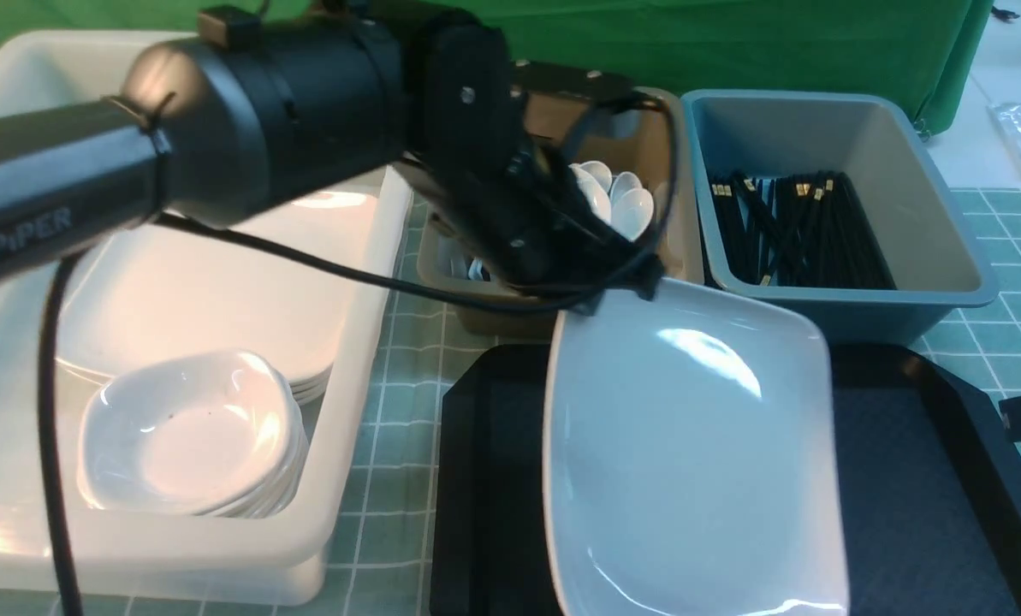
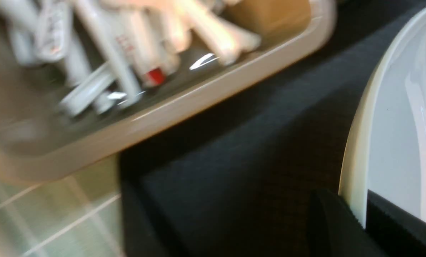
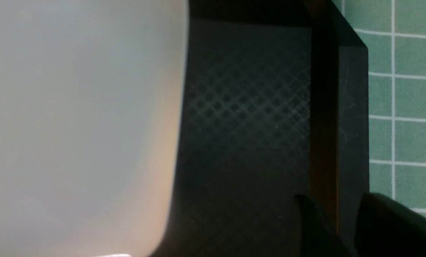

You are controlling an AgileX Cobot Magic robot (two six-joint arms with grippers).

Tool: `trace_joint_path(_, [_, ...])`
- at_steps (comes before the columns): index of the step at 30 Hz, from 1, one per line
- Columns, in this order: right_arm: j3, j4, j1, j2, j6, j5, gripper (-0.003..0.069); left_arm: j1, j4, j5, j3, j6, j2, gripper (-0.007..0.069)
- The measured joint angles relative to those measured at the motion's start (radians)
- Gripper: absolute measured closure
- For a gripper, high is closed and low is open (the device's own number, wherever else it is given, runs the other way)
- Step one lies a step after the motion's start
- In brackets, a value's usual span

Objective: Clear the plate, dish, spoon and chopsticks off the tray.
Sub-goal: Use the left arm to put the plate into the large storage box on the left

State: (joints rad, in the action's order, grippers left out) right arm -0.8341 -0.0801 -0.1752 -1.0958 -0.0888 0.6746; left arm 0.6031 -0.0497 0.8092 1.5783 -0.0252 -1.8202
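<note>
Plate (image 1: 690, 445): tilted, far corner raised above tray (image 1: 921, 479) at worktop's near edge.
Left end effector (image 2: 357, 210): clamped on plate's rim.
Right end effector (image 3: 341, 221): astride tray's right rim; grip not discernible.
Handling: lift clear of tray rim, hold clamp firm, carry leftward onto plate stack (image 1: 219, 299) in white tub (image 1: 365, 282).

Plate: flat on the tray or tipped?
Tipped. The left gripper is shut on the far rim of the plate, raised above the tray; whether its near edge touches, cannot tell.

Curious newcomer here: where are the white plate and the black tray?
large glossy white square plate (image 1: 690, 453): front view, its middle.
black textured plastic tray (image 1: 904, 488): front view, bare floor, right side.
</note>
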Motion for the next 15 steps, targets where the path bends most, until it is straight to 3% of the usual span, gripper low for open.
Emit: trace_joint_path(15, [0.0,0.0,0.0,0.0,-0.002,-0.008,0.0419,-0.021,-0.022,0.002,-0.006,0.042,0.14,0.0604])
